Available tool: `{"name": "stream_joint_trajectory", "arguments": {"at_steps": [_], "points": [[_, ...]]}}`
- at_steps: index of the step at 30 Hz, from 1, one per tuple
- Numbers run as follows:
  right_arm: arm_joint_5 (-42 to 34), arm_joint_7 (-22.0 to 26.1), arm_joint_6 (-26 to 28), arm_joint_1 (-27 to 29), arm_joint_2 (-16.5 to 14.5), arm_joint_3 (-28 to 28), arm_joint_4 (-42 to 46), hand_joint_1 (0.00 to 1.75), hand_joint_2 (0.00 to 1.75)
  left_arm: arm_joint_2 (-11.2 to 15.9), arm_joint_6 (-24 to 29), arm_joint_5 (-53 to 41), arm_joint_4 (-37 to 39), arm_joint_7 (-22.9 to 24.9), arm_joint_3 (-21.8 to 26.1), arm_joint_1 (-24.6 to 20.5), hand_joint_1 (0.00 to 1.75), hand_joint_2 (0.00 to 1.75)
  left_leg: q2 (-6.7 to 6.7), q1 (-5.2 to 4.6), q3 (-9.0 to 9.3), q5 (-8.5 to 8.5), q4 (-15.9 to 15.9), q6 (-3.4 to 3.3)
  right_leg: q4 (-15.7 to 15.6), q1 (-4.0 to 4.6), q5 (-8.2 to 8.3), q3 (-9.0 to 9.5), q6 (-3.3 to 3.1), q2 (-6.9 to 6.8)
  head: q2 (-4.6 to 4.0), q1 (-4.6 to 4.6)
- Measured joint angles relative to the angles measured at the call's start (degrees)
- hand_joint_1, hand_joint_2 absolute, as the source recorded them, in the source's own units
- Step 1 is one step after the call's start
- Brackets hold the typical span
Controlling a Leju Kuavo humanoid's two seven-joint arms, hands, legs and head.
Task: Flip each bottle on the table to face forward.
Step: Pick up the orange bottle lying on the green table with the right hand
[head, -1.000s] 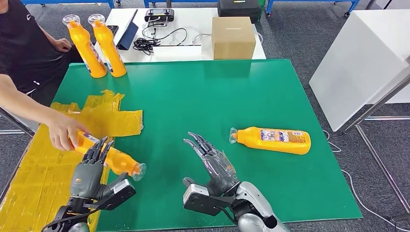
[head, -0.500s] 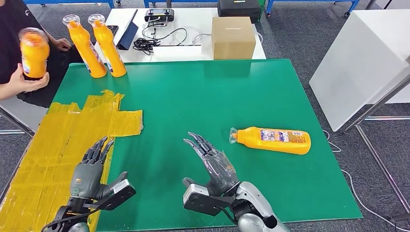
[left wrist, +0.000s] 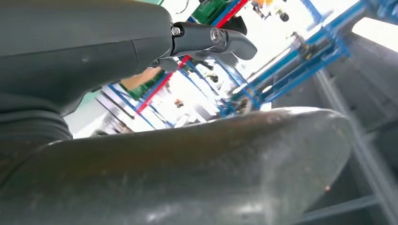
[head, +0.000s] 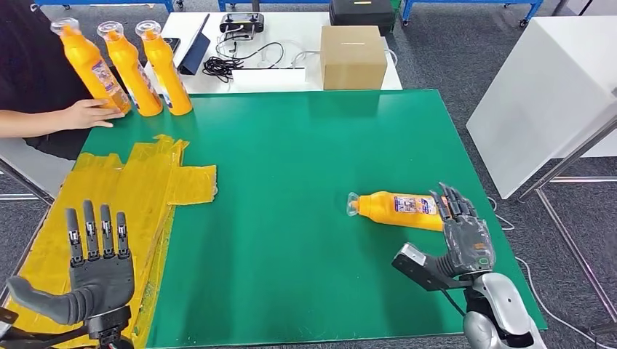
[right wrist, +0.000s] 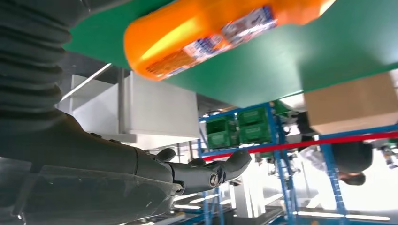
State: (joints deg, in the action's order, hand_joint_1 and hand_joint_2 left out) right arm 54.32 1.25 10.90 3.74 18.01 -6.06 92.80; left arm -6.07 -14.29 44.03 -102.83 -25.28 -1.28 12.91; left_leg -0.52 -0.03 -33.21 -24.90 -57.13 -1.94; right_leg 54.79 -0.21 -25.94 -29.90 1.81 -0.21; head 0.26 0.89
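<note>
My right hand hovers spread by the lying orange bottle; left hand splayed, holding nothing.

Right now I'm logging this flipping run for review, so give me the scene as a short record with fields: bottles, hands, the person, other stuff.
lying bottle: orange bottle on its side on the green mat, cap pointing toward the robot's left
standing bottles: three orange bottles upright at the mat's far left corner
right hand: right hand open, at the lying bottle's base end; contact unclear
left hand: left hand open, fingers spread, over the yellow sheet
person: person's hand at the leftmost standing bottle
behind mat: cardboard box
</note>
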Motion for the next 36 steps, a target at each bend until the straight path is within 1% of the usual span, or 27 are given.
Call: {"name": "stream_joint_trajectory", "arguments": {"at_steps": [3, 4, 5, 10, 15, 23, 36], "points": [[0.1, -0.1, 0.0, 0.4, 0.0, 0.8, 0.0, 0.00, 1.75, -0.3, 0.0, -19.9, -0.3, 0.0, 0.1, 0.0, 0.00, 0.00, 0.02, 0.05, 0.00, 0.00, 0.0, 0.01, 0.0, 0.05, 0.00, 0.02, 0.00, 0.01, 0.00, -0.01], [0.1, -0.1, 0.0, 0.5, 0.0, 1.0, 0.0, 0.00, 1.75, -0.4, 0.0, -24.5, -0.3, 0.0, 0.1, 0.0, 0.00, 0.00, 0.02, 0.05, 0.00, 0.00, 0.0, 0.01, 0.0, 0.04, 0.00, 0.02, 0.00, 0.01, 0.00, 0.00], [0.1, -0.1, 0.0, 0.6, 0.0, 1.1, 0.0, 0.00, 1.75, -0.5, 0.0, -26.8, -0.3, 0.0, 0.0, 0.0, 0.00, 0.00, 0.02, 0.05, 0.00, 0.00, 0.0, 0.01, 0.0, 0.04, 0.00, 0.02, 0.00, 0.01, 0.00, 0.00], [0.0, -0.2, -0.3, 0.8, 0.1, 1.4, 0.0, 0.00, 1.75, -0.7, 0.0, -25.8, -0.4, -0.1, 0.3, 0.0, 0.00, 0.00, -0.01, 0.05, -0.01, 0.00, 0.0, 0.01, 0.0, 0.04, 0.00, 0.02, 0.00, 0.00, 0.00, -0.01], [-1.5, -1.4, -4.2, 0.1, 1.3, 1.5, -0.6, 0.00, 1.75, -0.7, -0.5, -25.7, -0.4, 0.0, 0.3, -0.2, 0.00, 0.00, 0.00, 0.04, -0.03, 0.00, 0.0, 0.00, 0.0, 0.03, 0.00, 0.02, 0.00, 0.01, 0.00, -0.01], [-1.8, -2.3, -6.4, -1.6, 2.6, 1.1, -3.0, 0.00, 1.75, -0.7, -0.9, -25.7, -0.4, 0.6, 0.3, -0.5, 0.00, 0.00, 0.00, 0.03, -0.03, 0.01, 0.0, 0.00, 0.0, 0.03, 0.00, 0.01, 0.00, 0.01, 0.00, -0.01], [-1.6, -2.5, -6.7, -3.0, 3.2, 0.6, -5.4, 0.00, 1.75, -0.7, -1.0, -25.7, -0.4, 0.7, 0.3, -1.0, 0.00, 0.00, -0.01, 0.04, -0.04, 0.01, 0.0, 0.00, 0.0, 0.03, 0.00, 0.01, 0.00, 0.01, 0.00, -0.01]]}}
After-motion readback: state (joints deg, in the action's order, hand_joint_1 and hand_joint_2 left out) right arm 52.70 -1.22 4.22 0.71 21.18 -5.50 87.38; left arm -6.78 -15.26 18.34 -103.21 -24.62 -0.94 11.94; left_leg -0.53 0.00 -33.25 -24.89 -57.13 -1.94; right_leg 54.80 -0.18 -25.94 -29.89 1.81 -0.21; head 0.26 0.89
